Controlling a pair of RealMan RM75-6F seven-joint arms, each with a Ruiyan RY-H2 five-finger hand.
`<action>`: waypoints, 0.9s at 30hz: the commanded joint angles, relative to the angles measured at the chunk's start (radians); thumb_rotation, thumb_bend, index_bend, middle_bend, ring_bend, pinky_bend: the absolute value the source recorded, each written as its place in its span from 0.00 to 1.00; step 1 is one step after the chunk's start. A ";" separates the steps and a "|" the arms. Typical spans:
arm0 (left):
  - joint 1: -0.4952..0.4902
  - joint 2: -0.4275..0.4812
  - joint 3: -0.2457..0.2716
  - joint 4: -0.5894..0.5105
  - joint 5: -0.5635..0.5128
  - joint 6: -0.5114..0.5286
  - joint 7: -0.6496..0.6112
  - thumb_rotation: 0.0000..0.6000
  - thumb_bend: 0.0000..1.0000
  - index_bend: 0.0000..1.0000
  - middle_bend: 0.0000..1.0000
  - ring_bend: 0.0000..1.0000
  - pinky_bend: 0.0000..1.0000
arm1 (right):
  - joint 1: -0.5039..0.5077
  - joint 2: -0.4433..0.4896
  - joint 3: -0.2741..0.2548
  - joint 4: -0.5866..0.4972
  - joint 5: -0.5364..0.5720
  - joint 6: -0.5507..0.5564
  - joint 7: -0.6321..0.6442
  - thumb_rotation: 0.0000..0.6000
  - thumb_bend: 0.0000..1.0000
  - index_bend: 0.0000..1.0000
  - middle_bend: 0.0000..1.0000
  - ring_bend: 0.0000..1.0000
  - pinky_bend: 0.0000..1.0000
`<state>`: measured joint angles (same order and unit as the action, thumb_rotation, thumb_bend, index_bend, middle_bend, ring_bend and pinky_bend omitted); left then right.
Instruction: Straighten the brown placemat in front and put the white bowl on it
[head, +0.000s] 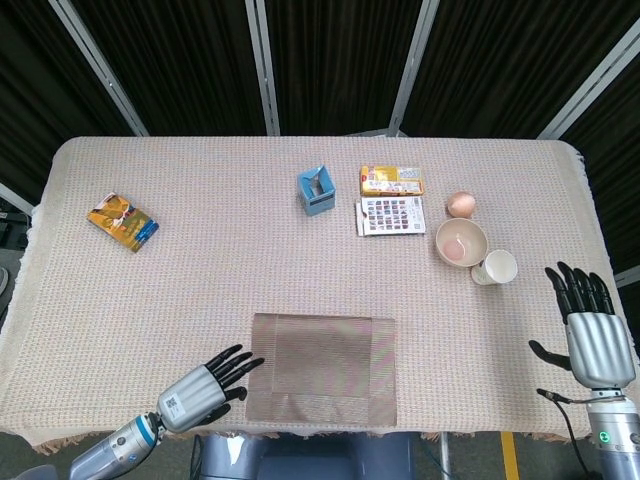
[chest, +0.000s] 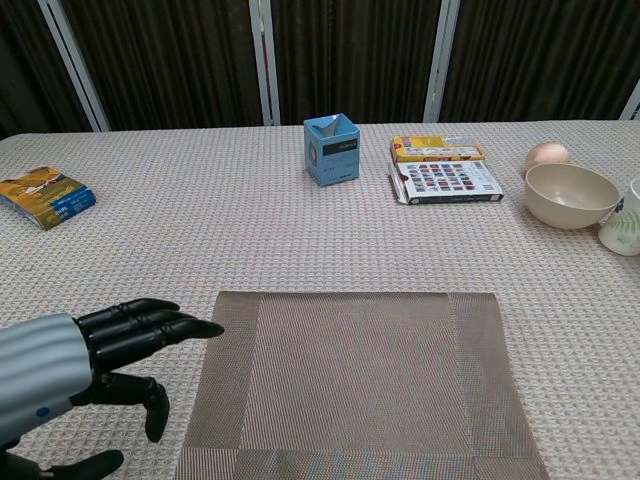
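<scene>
Two hands in play: the left hand (chest: 95, 350) hovers with one finger bent down, fingertips (head: 243, 362) at the brown placemat's (chest: 360, 385) left edge on the desk (head: 200, 270); the right hand (head: 593, 325) waits empty, fingers apart, off the right edge. Farther back right, the white bowl (chest: 570, 195) sits beside a cup (head: 495, 268).
</scene>
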<state>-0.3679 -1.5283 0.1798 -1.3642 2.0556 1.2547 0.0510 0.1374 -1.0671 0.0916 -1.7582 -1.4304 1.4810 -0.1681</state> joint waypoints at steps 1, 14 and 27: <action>-0.002 -0.022 0.013 0.025 0.003 -0.002 0.002 1.00 0.42 0.46 0.00 0.00 0.00 | -0.001 0.004 0.000 -0.003 -0.003 0.000 0.005 1.00 0.00 0.00 0.00 0.00 0.00; 0.005 -0.114 0.052 0.140 -0.001 0.009 -0.022 1.00 0.41 0.46 0.00 0.00 0.00 | -0.003 0.007 0.005 -0.007 0.001 -0.006 0.015 1.00 0.00 0.00 0.00 0.00 0.00; -0.003 -0.198 0.060 0.243 -0.024 0.034 -0.059 1.00 0.41 0.45 0.00 0.00 0.00 | -0.005 0.008 0.007 -0.006 -0.001 -0.012 0.018 1.00 0.00 0.00 0.00 0.00 0.00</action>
<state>-0.3692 -1.7216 0.2380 -1.1274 2.0345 1.2856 -0.0042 0.1324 -1.0593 0.0984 -1.7640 -1.4311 1.4694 -0.1503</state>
